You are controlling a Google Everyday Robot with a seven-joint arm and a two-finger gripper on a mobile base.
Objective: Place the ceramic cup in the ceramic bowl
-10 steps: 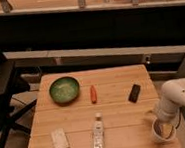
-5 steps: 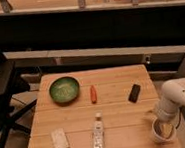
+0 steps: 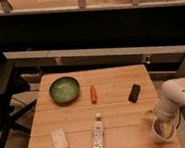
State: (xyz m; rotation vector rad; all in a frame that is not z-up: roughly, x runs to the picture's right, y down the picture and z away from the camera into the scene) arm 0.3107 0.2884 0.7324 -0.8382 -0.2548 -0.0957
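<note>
The ceramic cup [image 3: 163, 130], white with a tan inside, stands at the table's front right corner. The ceramic bowl [image 3: 64, 89], wide and green inside with a dark rim, sits at the table's back left. My gripper [image 3: 160, 116] hangs from the white arm at the right edge, right above and at the far rim of the cup. The cup and the bowl are far apart, across the table.
A small red-orange object [image 3: 93, 93] lies right of the bowl. A black rectangular object [image 3: 134, 93] lies at the right. A clear bottle with a white label [image 3: 98, 134] lies at the front middle. A pale packet [image 3: 59, 140] lies front left. The wooden table [image 3: 115, 111] has dark chairs to its left.
</note>
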